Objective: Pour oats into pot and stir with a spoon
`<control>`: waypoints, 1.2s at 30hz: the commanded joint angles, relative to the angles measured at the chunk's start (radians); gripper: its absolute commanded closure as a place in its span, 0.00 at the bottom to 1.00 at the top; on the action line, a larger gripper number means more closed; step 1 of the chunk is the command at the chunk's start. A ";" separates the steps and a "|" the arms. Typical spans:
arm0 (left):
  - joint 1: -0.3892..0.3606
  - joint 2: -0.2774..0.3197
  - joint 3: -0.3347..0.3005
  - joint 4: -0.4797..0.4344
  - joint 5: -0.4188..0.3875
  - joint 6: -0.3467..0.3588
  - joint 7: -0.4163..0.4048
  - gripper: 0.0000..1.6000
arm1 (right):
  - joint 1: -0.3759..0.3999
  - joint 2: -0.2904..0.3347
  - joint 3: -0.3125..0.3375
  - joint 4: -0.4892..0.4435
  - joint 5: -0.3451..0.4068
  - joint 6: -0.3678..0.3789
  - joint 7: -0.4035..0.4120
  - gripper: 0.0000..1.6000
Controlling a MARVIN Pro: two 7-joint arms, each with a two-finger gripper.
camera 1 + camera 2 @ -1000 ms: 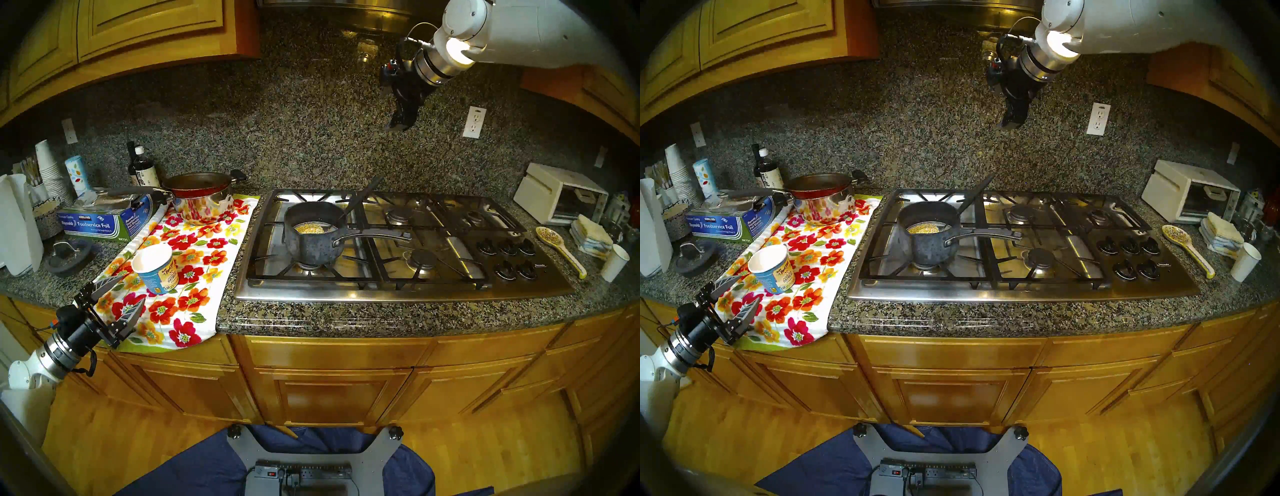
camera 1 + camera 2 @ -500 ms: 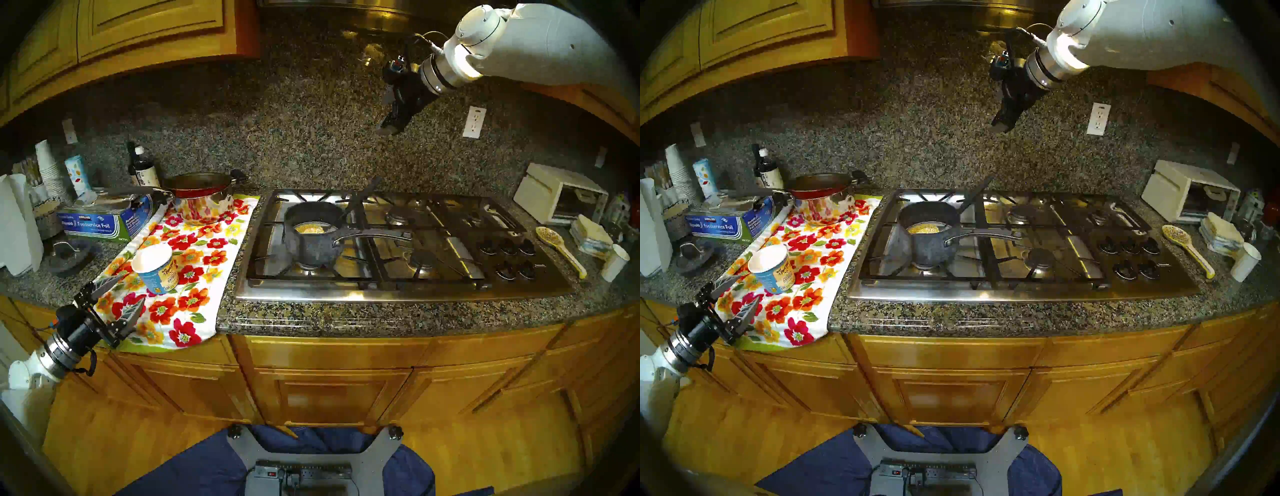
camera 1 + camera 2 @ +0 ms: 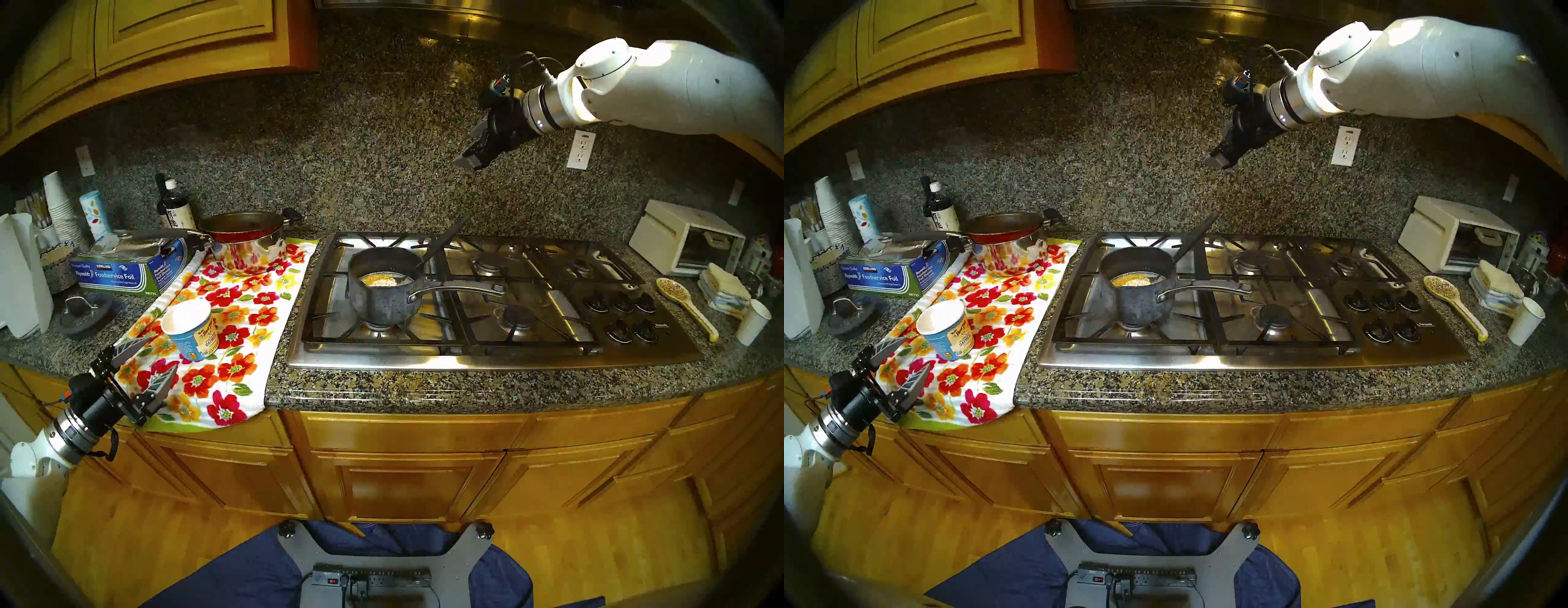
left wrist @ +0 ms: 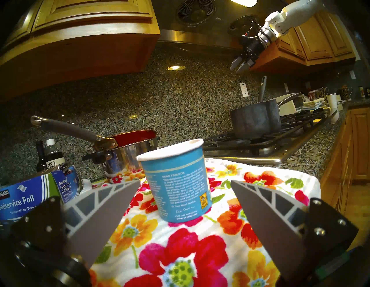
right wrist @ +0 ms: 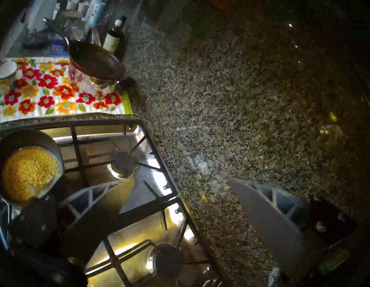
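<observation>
Both hands are open and hold nothing. Right hand [image 3: 474,153], black with grey fingers, hangs high against the speckled granite backsplash, at about one o'clock from the small dark grey mottled saucepan [image 3: 384,293], well apart from it. That pot sits on the near-left burner of the steel gas cooktop [image 3: 488,344], its long curved handle pointing to three o'clock. Tan-yellow oat flakes [image 3: 379,280] lie in its bottom. A slim black-handled spoon [image 3: 441,242] leans in the pot, handle rising toward one o'clock. Left hand [image 3: 149,361] hovers at the desk's [image 3: 382,388] front edge over a flowered towel [image 3: 250,314], fingers spread, just short of an upright blue paper oatmeal cup [image 3: 191,329] at its one o'clock.
</observation>
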 commanded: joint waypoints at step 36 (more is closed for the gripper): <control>-0.008 0.005 -0.022 -0.015 -0.017 -0.003 -0.001 0.00 | 0.040 0.145 0.049 -0.158 0.160 -0.044 -0.167 0.00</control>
